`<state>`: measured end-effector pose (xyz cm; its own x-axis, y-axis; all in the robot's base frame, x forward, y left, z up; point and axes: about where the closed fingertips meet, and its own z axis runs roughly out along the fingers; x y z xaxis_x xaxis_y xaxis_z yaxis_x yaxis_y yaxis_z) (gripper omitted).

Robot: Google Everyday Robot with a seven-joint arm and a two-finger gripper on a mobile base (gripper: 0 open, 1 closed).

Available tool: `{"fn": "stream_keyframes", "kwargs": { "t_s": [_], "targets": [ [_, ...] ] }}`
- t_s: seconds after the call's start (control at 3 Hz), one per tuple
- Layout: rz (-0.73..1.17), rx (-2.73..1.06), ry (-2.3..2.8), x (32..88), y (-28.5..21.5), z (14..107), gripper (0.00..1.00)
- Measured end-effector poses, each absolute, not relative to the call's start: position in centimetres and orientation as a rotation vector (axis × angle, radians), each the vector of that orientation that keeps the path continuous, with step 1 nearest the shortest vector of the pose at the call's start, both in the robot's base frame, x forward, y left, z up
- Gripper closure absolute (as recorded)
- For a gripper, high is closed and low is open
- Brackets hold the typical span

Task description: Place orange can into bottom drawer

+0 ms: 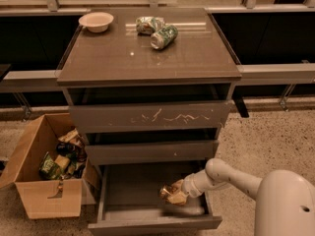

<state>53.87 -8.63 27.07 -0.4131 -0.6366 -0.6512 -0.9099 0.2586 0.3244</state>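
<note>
The orange can [170, 192], orange-gold with pale patches, is held sideways inside the open bottom drawer [128, 191], low over its floor at the right side. My gripper [176, 192] reaches in from the right on a white arm and is shut on the can. The drawer is pulled out below the narrow middle drawer [152, 151] and the white-scratched upper drawer [150, 116].
Two green-and-silver crushed cans [157, 31] and a pale bowl [96, 21] sit on the cabinet top [147, 58]. An open cardboard box [47, 173] of trash stands on the floor left of the drawers. Dark benches run behind the cabinet.
</note>
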Motion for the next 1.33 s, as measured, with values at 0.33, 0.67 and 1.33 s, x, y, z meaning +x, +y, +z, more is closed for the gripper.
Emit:
{"fn": "stream_keyframes", "kwargs": {
  "t_s": [0.33, 0.67, 1.33],
  "targets": [
    [0.944, -1.351, 2.197, 54.9, -8.8, 24.1, 0.85],
    [0.937, -1.323, 2.229, 55.9, -8.8, 22.3, 0.62],
    [0.972, -1.302, 2.262, 56.3, -8.4, 19.5, 0.14]
  ]
}}
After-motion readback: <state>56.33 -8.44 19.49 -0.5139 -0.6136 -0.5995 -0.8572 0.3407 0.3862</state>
